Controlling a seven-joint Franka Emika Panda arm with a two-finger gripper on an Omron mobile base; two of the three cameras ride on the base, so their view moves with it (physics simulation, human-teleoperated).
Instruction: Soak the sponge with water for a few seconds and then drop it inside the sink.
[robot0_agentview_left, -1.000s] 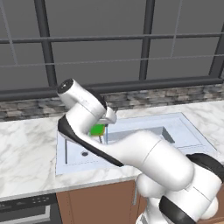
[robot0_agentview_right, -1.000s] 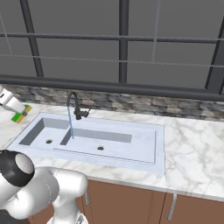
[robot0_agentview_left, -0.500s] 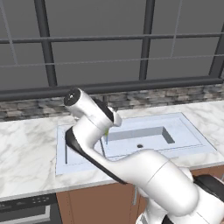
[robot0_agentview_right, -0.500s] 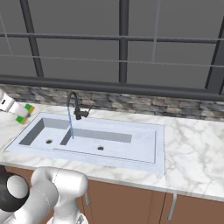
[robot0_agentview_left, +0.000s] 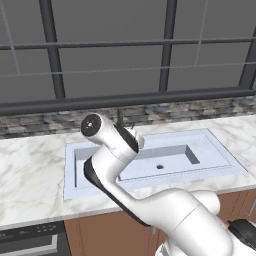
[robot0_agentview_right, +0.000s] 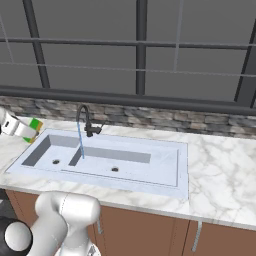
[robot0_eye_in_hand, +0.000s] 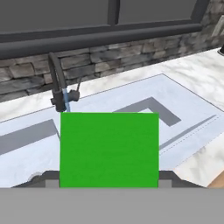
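While your fingers (robot0_eye_in_hand: 109, 186) stay clamped on the green sponge (robot0_eye_in_hand: 109, 148), it hangs above the sink near its left basin, well short of the water (robot0_agentview_right: 79, 142) falling from the black faucet (robot0_agentview_right: 85, 120), so it is not yet soaking.

Claw (robot0_agentview_right: 29, 131) clamps sponge (robot0_agentview_right: 34, 125) above sink (robot0_agentview_right: 165, 165); water (robot0_agentview_right: 80, 141) streams from faucet (robot0_agentview_right: 85, 119).

Sponge (robot0_eye_in_hand: 109, 148) was bright green, yellowish edge in right view. Sink (robot0_agentview_right: 160, 172) pale bluish-white, dark drains. Faucet (robot0_agentview_right: 86, 120) black, water (robot0_agentview_right: 80, 142) light blue. Counter (robot0_agentview_right: 225, 170) white-grey marble; backsplash (robot0_agentview_right: 170, 120) mottled grey stone; cabinets (robot0_agentview_right: 150, 232) brown.
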